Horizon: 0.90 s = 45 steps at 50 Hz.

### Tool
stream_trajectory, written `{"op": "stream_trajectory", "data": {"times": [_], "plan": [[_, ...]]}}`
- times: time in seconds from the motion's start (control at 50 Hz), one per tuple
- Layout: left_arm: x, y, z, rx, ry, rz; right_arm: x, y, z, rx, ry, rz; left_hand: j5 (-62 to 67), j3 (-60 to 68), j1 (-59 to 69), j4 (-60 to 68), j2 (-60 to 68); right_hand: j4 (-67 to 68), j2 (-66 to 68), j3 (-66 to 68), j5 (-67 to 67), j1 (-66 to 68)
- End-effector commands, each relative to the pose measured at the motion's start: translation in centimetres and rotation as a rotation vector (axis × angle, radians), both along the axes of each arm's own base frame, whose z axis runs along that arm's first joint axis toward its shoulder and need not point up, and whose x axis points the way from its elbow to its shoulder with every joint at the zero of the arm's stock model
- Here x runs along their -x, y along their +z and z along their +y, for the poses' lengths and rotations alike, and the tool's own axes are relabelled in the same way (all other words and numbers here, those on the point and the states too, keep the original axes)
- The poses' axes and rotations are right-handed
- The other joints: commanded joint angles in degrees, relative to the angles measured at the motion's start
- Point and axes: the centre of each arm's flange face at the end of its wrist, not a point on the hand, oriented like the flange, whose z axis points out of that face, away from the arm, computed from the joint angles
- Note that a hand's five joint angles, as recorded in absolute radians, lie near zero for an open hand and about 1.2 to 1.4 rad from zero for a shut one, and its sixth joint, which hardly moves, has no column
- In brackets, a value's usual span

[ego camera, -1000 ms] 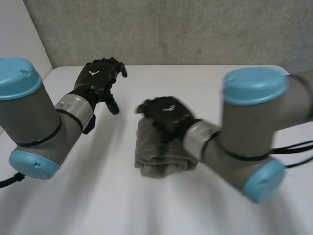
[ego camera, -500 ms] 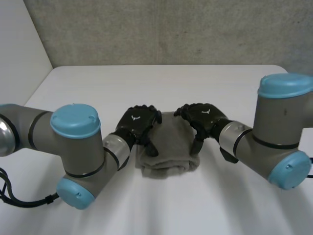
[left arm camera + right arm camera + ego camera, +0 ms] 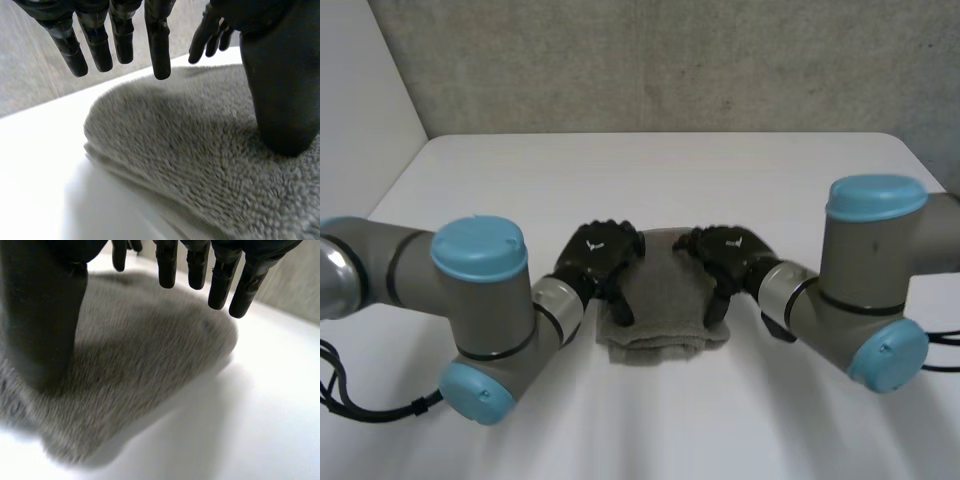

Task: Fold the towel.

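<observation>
The left hand (image 3: 600, 252) sits at the left edge of the towel (image 3: 660, 312). Its fingers (image 3: 159, 45) are straight and spread. They hang just over the towel and do not touch it. Its thumb (image 3: 280, 100) stands well apart from them, and its tip rests on the towel. So this hand is not holding anything.

The right hand (image 3: 728, 250) sits at the right edge of the towel. It looks the same. Its fingers (image 3: 220, 285) hang straight just above the cloth. Its thumb (image 3: 42, 325) points down and touches the towel. Nothing is pinched.

The two hands are near each other, with a strip of towel between them.

The towel is grey and fluffy. It lies folded in a thick pad in the middle of the table (image 3: 650, 170), a bit toward the robot. The edge below the left fingers is round and soft, with layers under it. The near edge shows stacked layers too.

Behind the towel, the white table runs wide and open up to the grey wall (image 3: 660, 60). There is open table in front of the towel as well. The big arms stand close on both sides.
</observation>
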Motion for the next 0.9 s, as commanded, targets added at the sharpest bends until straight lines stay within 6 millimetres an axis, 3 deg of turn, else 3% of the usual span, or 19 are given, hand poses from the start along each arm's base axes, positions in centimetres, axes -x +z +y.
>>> {"op": "stream_trajectory", "data": {"times": [0.02, 0.06, 0.12, 0.22, 0.32, 0.54, 0.9], "plan": [[-0.2, 4.9, 0.0, 0.105, 0.001, 0.059, 0.7, 6.4, -0.1, 0.149, -0.024, -0.074, -2.4, -4.2, -5.1, -5.2, -4.6, -4.1, -3.2, -3.0, -3.4, -2.8], [-0.3, 7.3, 0.3, 0.149, 0.000, 0.089, 1.3, 8.8, -0.3, 0.215, -0.073, -0.093, -2.6, -4.4, -5.2, -5.3, -4.8, -4.1, -3.2, -3.0, -3.4, -2.8], [-0.6, 8.4, 0.5, 0.161, 0.003, 0.099, 1.8, 10.0, -0.5, 0.250, -0.115, -0.098, -2.6, -4.4, -5.2, -5.3, -4.8, -4.1, -3.2, -3.0, -3.4, -2.8], [-3.6, 13.2, -0.4, 0.226, 0.118, 0.133, 4.0, 14.0, -1.2, 0.365, -0.276, -0.116, -2.6, -4.4, -5.2, -5.3, -4.8, -4.1, -3.2, -3.0, -3.4, -2.8], [-5.6, 15.3, -1.7, 0.260, 0.211, 0.150, 5.9, 15.6, -2.3, 0.410, -0.358, -0.124, -2.6, -4.4, -5.2, -5.3, -4.8, -4.1, -3.2, -3.0, -3.4, -2.8], [-7.4, 16.6, -2.9, 0.201, 0.292, 0.171, 7.8, 15.5, -3.4, 0.371, -0.414, -0.089, -2.6, -4.4, -5.2, -5.3, -4.8, -4.1, -3.2, -3.0, -3.4, -2.8], [-7.8, 16.5, -2.7, 0.155, 0.305, 0.169, 8.7, 15.6, -4.1, 0.374, -0.443, -0.083, -2.1, -3.9, -4.7, -4.8, -4.3, -4.1, -3.2, -3.0, -3.4, -2.8]]}}
